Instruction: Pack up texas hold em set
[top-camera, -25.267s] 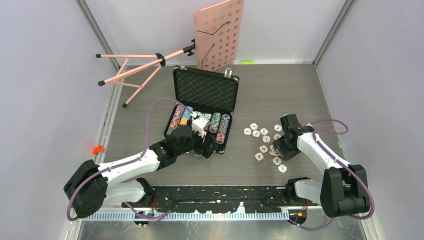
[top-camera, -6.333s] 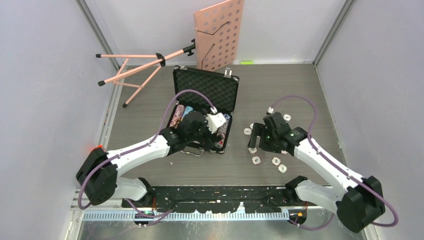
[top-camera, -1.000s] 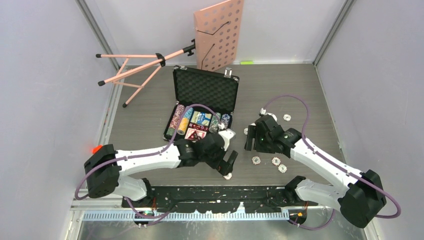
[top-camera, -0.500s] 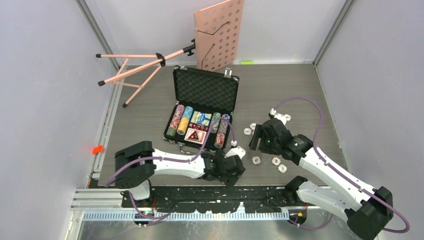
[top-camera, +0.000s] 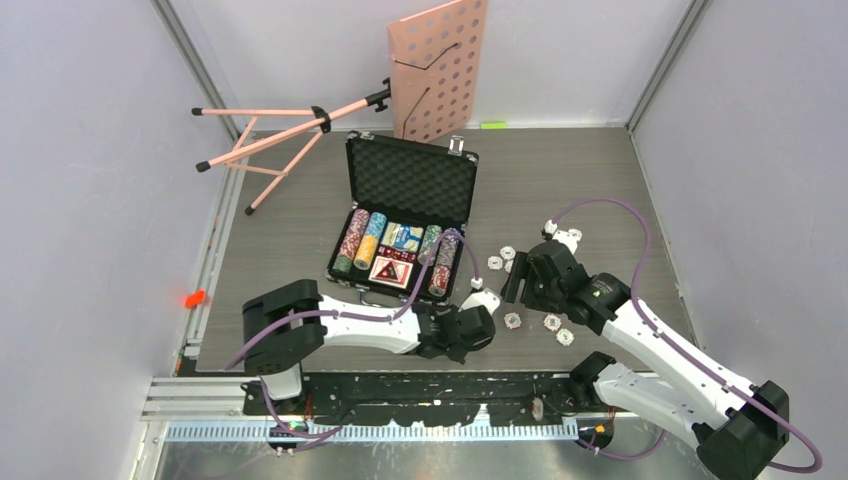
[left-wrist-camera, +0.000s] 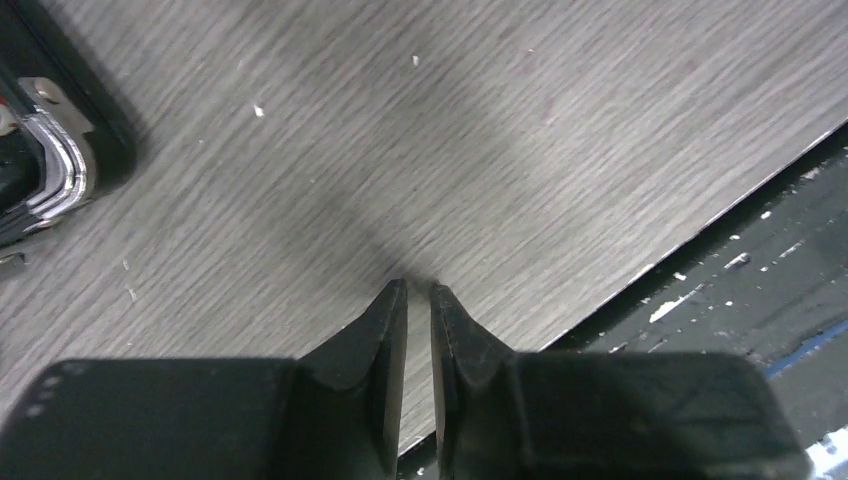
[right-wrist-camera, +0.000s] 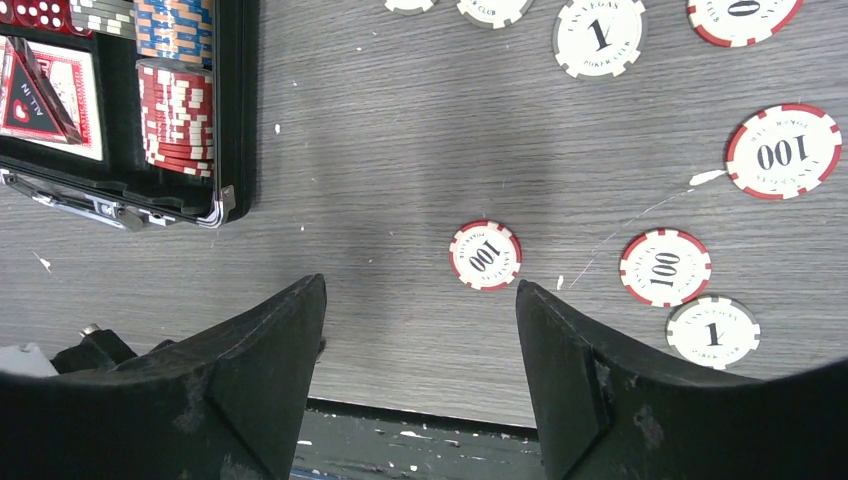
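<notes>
Fingers of L end effector (left-wrist-camera: 418, 290) are being held nearly together, w/ only a thin slit btwn them & nothing seen gripped. Tips are being held low over bare surface (left-wrist-camera: 560, 140) near its front edge, w/ a silver corner of the case (left-wrist-camera: 50, 150) off to one side. R end effector (right-wrist-camera: 420, 288) is being held wide open & empty above a red-and-white "100" chip (right-wrist-camera: 485, 255), which is lying flat just beyond the gap. More loose chips (right-wrist-camera: 785, 150) are lying scattered on the surface beside it. Case is standing open, lid upright, w/ chip rows (top-camera: 352, 240), card deck (top-camera: 392, 270) & red dice (top-camera: 400, 256) inside. Pink music stand (top-camera: 438, 68) is leaning at the back.
</notes>
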